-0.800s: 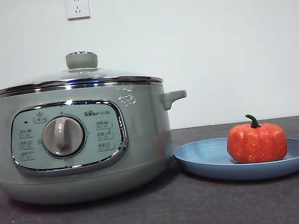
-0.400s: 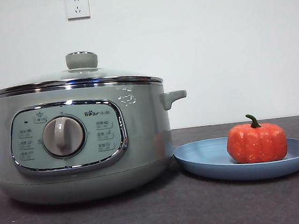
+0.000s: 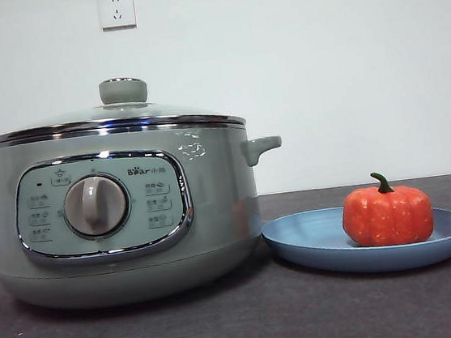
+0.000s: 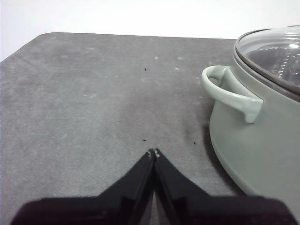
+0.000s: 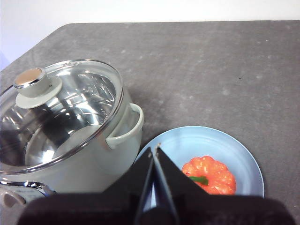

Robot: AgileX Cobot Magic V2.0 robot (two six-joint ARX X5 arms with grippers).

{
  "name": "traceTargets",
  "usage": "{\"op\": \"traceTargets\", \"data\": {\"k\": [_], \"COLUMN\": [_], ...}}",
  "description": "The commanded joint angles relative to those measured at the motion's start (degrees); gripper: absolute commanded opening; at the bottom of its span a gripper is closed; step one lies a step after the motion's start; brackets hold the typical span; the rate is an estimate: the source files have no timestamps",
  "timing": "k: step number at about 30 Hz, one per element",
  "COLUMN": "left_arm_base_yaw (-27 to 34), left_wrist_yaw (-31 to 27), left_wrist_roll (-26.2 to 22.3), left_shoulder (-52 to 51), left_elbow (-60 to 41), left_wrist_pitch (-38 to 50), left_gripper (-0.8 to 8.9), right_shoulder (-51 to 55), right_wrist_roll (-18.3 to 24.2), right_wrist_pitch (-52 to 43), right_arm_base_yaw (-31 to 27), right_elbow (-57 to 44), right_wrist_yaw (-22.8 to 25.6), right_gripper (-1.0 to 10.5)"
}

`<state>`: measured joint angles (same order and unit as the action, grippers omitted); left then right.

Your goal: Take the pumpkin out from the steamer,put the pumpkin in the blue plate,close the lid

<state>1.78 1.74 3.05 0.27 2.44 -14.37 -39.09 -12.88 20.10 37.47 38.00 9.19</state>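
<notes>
While the pumpkin (image 3: pixel 387 216) sits in the blue plate (image 3: pixel 316 244), you see the lid (image 3: pixel 125 107) on the steamer (image 3: pixel 125 221), left gripper (image 4: pixel 153 152) and right gripper (image 5: pixel 153 148) jaws pressed together, holding nothing.

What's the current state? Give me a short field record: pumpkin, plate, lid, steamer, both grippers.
pumpkin: upright on the blue plate, stem up
blue plate: on the table beside the steamer
lid: seated on the steamer, knob up
steamer: closed, dial facing the front camera
left gripper: shut, empty, above bare table beside the steamer's handle
right gripper: shut, empty, raised over the plate's edge near the steamer
task: all three steps look done
</notes>
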Motion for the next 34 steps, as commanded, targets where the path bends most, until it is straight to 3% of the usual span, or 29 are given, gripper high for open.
{"op": "traceTargets", "data": {"k": [1, 3, 7, 11, 17, 22, 34], "left_arm_base_yaw": [0.2, 0.2, 0.2, 0.2, 0.2, 0.2, 0.2], "left_wrist_yaw": [0.02, 0.02, 0.02, 0.02, 0.04, 0.0, 0.02], "left_wrist_roll": [0.2, 0.2, 0.2, 0.2, 0.2, 0.2, 0.2], "left_shoulder": [-0.2, -0.2, -0.2, -0.2, -0.2, -0.2, -0.2], "left_elbow": [-0.96, -0.96, -0.96, -0.96, -0.96, -0.96, -0.96], "left_wrist_pitch": [0.2, 0.2, 0.2, 0.2, 0.2, 0.2, 0.17], "left_gripper": [-0.03, -0.03, -0.03, -0.03, -0.03, -0.03, -0.03], "right_shoulder": [0.11, 0.11, 2.1, 6.51, 18.45, 27.74, 38.38], "right_wrist_roll": [-0.55, -0.26, 7.91, 13.22, 13.16, 11.08, 9.73], "right_wrist_pitch": [-0.24, -0.09, 2.03, 1.14, -6.58, -8.48, -9.25], "right_arm_base_yaw": [0.04, 0.04, -0.74, -7.26, -23.91, -30.93, -31.74], "right_elbow": [-0.57, -0.57, -0.59, -3.08, -16.44, -27.15, -37.07], "right_wrist_yaw": [0.2, 0.24, 0.24, -1.01, -16.41, -16.98, -16.74], "right_gripper": [-0.2, -0.2, -0.2, -0.2, -0.2, -0.2, -0.2]}}
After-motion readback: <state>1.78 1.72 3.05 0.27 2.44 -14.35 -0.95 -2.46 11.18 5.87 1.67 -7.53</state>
